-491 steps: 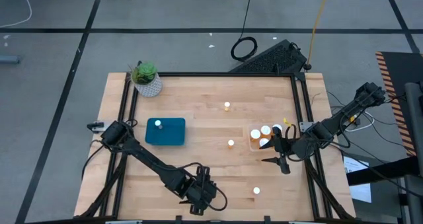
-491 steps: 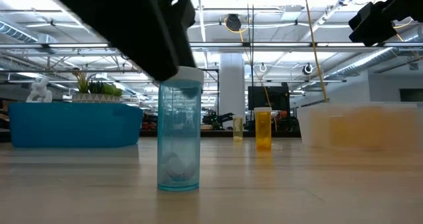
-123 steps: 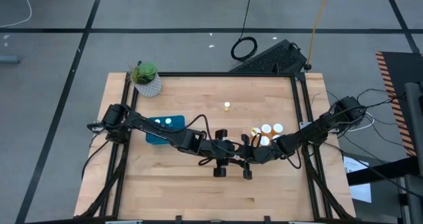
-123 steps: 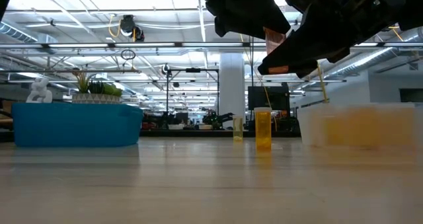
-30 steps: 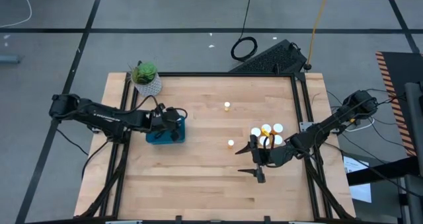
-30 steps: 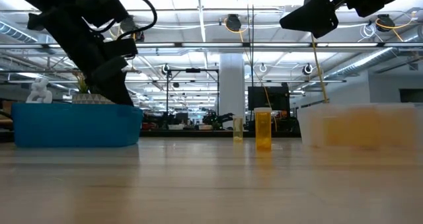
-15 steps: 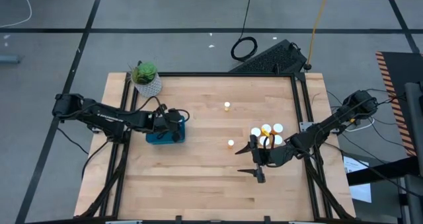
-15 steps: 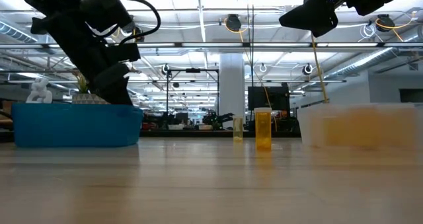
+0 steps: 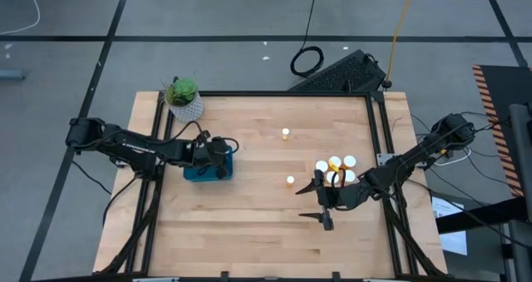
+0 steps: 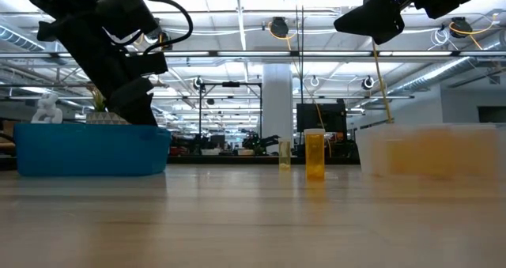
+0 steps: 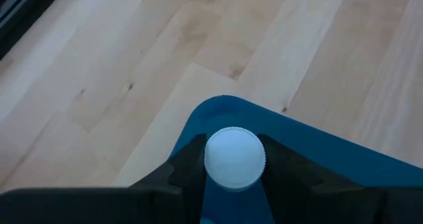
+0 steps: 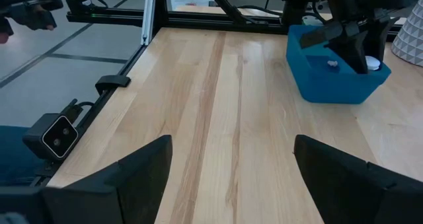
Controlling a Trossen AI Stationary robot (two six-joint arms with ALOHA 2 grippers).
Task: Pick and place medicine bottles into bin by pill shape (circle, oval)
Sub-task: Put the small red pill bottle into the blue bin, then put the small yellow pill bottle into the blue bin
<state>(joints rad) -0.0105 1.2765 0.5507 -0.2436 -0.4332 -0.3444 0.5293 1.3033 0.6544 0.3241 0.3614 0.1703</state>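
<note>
My left gripper [image 9: 218,164] hangs over the blue bin [image 9: 195,172] at the table's left, shut on a medicine bottle whose round white cap [image 11: 234,158] shows between its fingers. The bottle's body is hidden under the cap. My right gripper [image 9: 314,204] hovers open over bare wood, just left of the clear bin [image 9: 334,170], which holds several white-capped bottles. Two loose amber bottles stand upright on the table, one near mid-table [image 9: 290,180] and one farther back [image 9: 286,134]. My left gripper pinches the white cap by its rim [image 11: 210,159], one finger on each of two opposite sides. The fingers come from above and point down into the blue bin [image 11: 317,158]. The bottle stands upright under them; whether its base rests on the bin's floor does not show.
A white potted plant [image 9: 183,99] stands at the far left corner. In the low view the blue bin [image 10: 87,149] sits left, the clear bin [image 10: 427,149] right, and the two amber bottles [image 10: 315,153] between them. Bare wood lies along the near edge.
My left arm has moved from near the table's near edge to above the blue bin, its fingers now in the bin. My right gripper has moved a short way across the table and opened wider.
</note>
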